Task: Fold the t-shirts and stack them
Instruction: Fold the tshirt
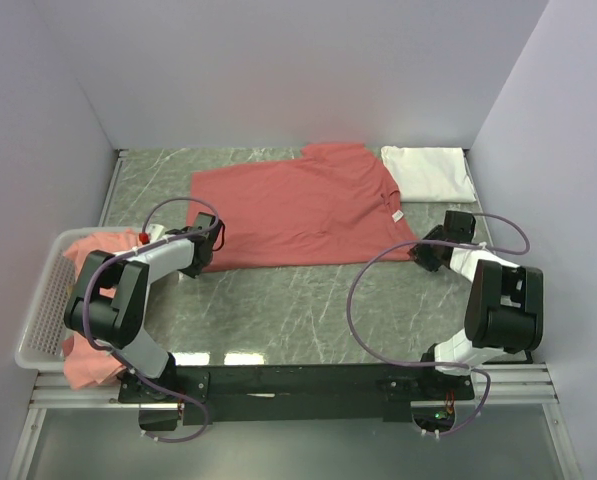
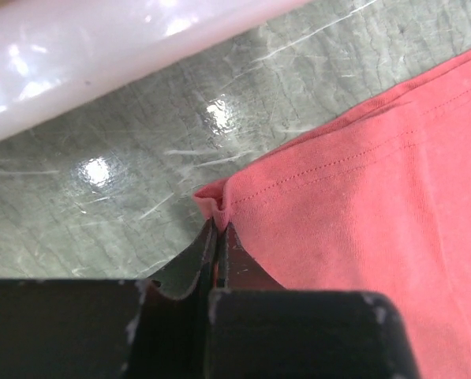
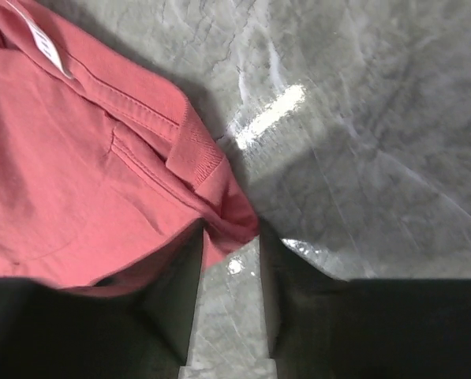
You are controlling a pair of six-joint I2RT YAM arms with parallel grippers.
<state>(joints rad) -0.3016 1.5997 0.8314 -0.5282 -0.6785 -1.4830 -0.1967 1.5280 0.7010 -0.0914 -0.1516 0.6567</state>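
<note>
A coral-red t-shirt (image 1: pixel 298 205) lies spread flat on the marble table, its white neck label (image 3: pixel 44 39) towards the right. My left gripper (image 2: pixel 217 225) is shut on the shirt's near-left corner (image 2: pixel 211 197), pinching a small fold of hem. On the right side, my right gripper (image 3: pixel 231 230) is low on the table with its jaws apart. The shirt's near-right corner (image 3: pixel 235 217) lies between the fingertips, not clamped. A folded white t-shirt (image 1: pixel 428 172) rests at the back right. More coral t-shirts (image 1: pixel 86 362) hang in and over the basket.
A white mesh basket (image 1: pixel 40 300) stands at the left table edge, its rim (image 2: pixel 101 47) close beside my left gripper. Purple cables loop over both arms. Grey walls close in the left, back and right sides.
</note>
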